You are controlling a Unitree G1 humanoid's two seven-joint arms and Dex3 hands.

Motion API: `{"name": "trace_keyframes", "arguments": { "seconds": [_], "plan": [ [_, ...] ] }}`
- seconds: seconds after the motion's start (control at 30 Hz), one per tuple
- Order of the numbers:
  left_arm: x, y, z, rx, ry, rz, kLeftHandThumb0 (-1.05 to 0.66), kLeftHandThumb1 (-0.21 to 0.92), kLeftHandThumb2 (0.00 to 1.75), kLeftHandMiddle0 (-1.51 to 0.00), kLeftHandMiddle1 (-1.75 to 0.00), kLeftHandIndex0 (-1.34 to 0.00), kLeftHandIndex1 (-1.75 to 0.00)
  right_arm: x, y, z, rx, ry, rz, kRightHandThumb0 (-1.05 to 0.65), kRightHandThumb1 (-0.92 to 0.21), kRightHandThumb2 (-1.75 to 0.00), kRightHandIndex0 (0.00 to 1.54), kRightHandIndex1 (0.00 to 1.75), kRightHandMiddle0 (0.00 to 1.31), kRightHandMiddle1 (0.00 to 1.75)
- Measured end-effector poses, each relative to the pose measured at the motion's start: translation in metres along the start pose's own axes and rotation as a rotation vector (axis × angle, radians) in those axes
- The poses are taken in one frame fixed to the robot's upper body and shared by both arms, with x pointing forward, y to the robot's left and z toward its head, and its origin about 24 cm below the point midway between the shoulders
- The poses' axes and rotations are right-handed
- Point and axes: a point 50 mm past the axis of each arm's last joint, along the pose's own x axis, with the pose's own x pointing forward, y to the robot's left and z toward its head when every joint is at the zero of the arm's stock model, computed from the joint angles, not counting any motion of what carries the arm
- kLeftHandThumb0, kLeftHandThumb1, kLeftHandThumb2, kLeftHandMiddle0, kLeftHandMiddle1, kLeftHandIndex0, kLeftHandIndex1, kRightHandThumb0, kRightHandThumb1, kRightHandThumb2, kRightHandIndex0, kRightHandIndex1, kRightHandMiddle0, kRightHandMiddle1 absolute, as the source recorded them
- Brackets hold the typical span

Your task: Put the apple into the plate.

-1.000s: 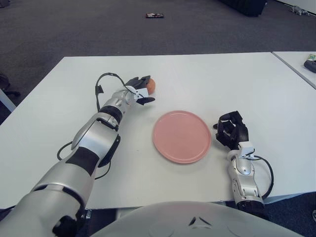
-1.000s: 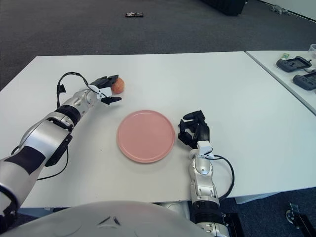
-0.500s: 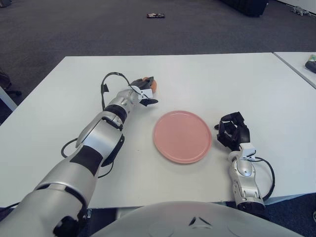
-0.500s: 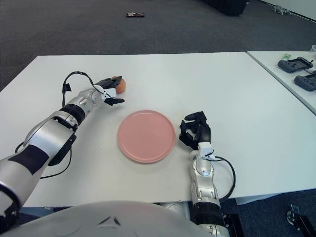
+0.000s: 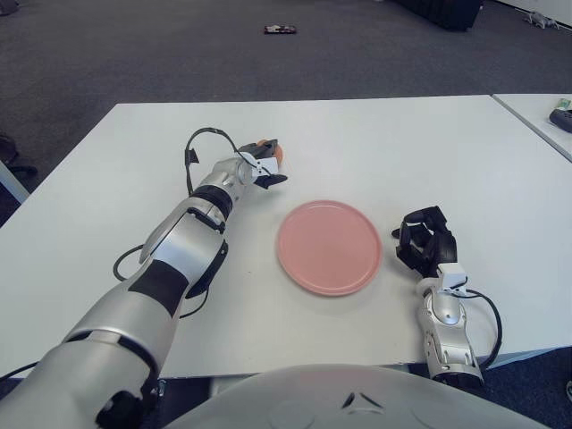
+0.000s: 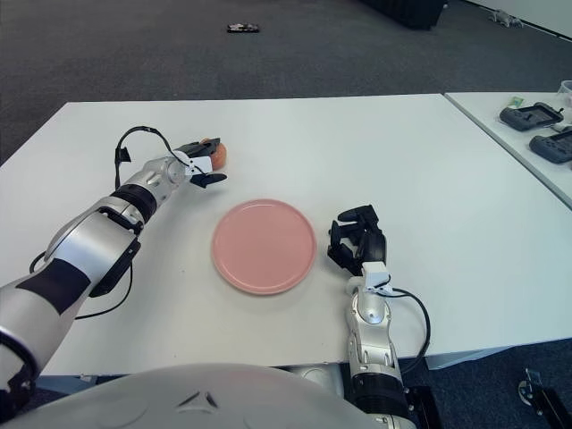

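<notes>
The orange-red apple [image 6: 219, 155] sits on the white table [image 5: 375, 143], left of and beyond the pink plate [image 5: 329, 247]. My left hand [image 5: 264, 164] reaches across the table's left side, and its dark fingers reach over the apple's near left side, hiding most of it. Only small patches of the fruit show between the fingers. The plate lies bare at the table's middle. My right hand [image 5: 425, 243] shows just right of the plate, its fingers curled on nothing.
A black cable loops off my left wrist [image 5: 201, 143]. At the far right stands a second table [image 6: 527, 143] with black controllers [image 6: 534, 115]. A small dark object [image 5: 280, 29] lies on the carpet beyond the table.
My left hand has pushed forward over the apple with its fingers still open, covering more of it. The right hand has drifted slightly right and nearer.
</notes>
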Motion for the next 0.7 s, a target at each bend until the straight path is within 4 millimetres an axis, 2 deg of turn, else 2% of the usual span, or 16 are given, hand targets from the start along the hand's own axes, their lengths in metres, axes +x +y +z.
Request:
{"name": "trace_keyframes", "arguments": {
  "seconds": [0.23, 0.33, 0.43, 0.5, 0.7],
  "plan": [
    [-0.002, 0.008, -0.003, 0.052, -0.013, -0.02, -0.94, 0.92, 1.01, 0.0, -0.83, 0.0, -1.16, 0.0, 0.0, 0.0, 0.001, -0.001, 0.008, -0.39, -0.62, -0.94, 0.61, 1.38, 0.38, 1.75],
    [-0.003, 0.011, -0.002, 0.085, -0.03, -0.022, -0.93, 0.92, 1.04, -0.01, -1.06, 0.0, -1.32, 0.0, 0.0, 0.0, 0.002, -0.002, 0.009, -0.39, -0.61, -0.95, 0.61, 1.38, 0.38, 1.75],
    [-0.003, 0.013, -0.003, 0.111, -0.044, -0.029, -0.92, 0.92, 1.06, -0.08, -1.15, 0.0, -1.41, 0.0, 0.0, 0.0, 0.004, -0.003, 0.011, -0.39, -0.61, -0.95, 0.61, 1.38, 0.38, 1.75],
    [-0.004, 0.015, -0.003, 0.126, -0.054, -0.032, -0.92, 0.92, 1.08, -0.18, -1.21, 0.0, -1.48, 0.0, 0.0, 0.0, 0.004, -0.003, 0.012, -0.39, -0.62, -0.94, 0.61, 1.38, 0.38, 1.75],
    [-0.006, 0.021, -0.004, 0.173, -0.075, -0.053, -0.9, 0.92, 1.1, -0.33, -1.29, -0.08, -1.55, 0.0, 0.0, 0.0, 0.005, -0.003, 0.015, -0.39, -0.63, -0.92, 0.6, 1.39, 0.37, 1.75]
  ]
}}
